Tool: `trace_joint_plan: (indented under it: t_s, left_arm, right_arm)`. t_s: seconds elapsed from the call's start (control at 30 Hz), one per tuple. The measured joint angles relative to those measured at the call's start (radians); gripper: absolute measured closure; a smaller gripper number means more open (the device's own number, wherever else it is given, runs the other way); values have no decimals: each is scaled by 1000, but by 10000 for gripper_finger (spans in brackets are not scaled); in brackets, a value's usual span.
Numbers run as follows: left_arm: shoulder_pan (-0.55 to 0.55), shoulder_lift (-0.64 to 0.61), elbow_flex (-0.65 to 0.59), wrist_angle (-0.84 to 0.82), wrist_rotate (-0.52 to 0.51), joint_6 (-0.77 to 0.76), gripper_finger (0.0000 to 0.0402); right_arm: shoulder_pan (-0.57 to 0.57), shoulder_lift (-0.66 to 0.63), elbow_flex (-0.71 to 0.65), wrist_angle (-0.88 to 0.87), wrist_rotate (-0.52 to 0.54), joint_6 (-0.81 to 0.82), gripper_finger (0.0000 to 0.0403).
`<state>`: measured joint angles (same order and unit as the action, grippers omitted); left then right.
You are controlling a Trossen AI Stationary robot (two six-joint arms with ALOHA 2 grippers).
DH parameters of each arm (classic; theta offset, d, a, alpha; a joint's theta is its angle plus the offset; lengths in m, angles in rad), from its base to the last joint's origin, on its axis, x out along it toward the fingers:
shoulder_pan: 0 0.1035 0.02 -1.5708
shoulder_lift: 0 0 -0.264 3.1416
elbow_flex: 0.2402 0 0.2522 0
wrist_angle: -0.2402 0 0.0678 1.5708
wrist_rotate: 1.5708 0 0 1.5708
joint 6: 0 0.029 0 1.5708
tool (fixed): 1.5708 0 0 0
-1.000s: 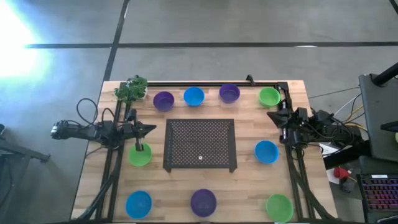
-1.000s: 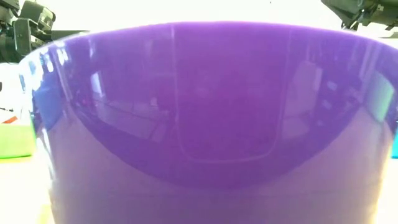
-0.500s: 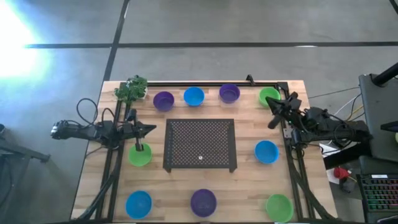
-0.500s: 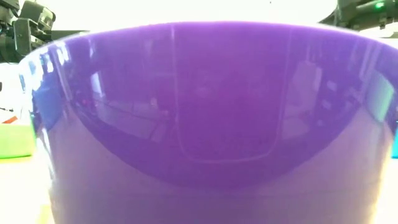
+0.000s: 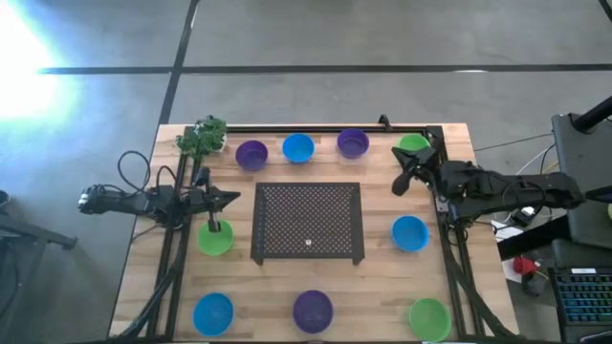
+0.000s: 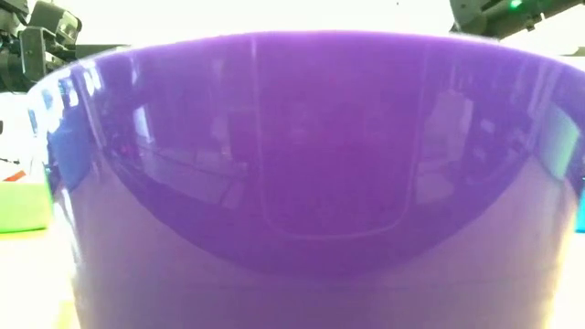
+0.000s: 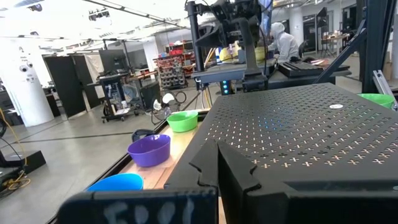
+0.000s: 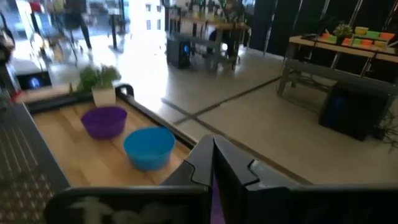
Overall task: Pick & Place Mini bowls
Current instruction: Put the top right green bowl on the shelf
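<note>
Task looks barely begun, by my read: mini bowls [image 5: 298,147] all sit spread round the black mesh mat [image 5: 308,224], none on it, none held. Right gripper [image 5: 402,174] reaches in over the table nr the far-right green bowl [image 5: 413,144], jaws shut & empty. Left gripper [image 5: 228,199] waits by the left edge, shut too, nothing in it.

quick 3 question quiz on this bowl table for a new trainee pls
1. True or false: a bowl sits on the mat.
2. Which gripper is nearer the far row of bowls: A left, B right?
3. What colour is the bowl filling the low view?

Key: 1 false, the mat holds no bowl. 2 B, the right gripper, shut, is by the far green bowl. 3 purple.
</note>
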<state>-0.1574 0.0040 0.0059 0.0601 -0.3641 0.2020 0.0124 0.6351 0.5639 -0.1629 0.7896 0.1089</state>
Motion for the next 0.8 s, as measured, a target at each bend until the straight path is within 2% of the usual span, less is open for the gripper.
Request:
trace_joint_plan:
  t_s: [0.3, 0.43, 0.6, 0.8]
  left_arm:
    - [0, 0, 0, 0, 0, 0, 402]
    - [-1, 0, 0, 0, 0, 0, 402]
    - [-1, 0, 0, 11, -1, 0, 402]
    - [-1, 0, 0, 43, -3, 0, 402]
  right_arm:
    - [-56, 105, 77, -201, -4, 157, 394]
    - [-126, 125, 90, -273, -8, 257, 394]
    - [-234, 155, 84, -350, -102, 341, 394]
    - [-353, 212, 75, -389, -117, 359, 394]
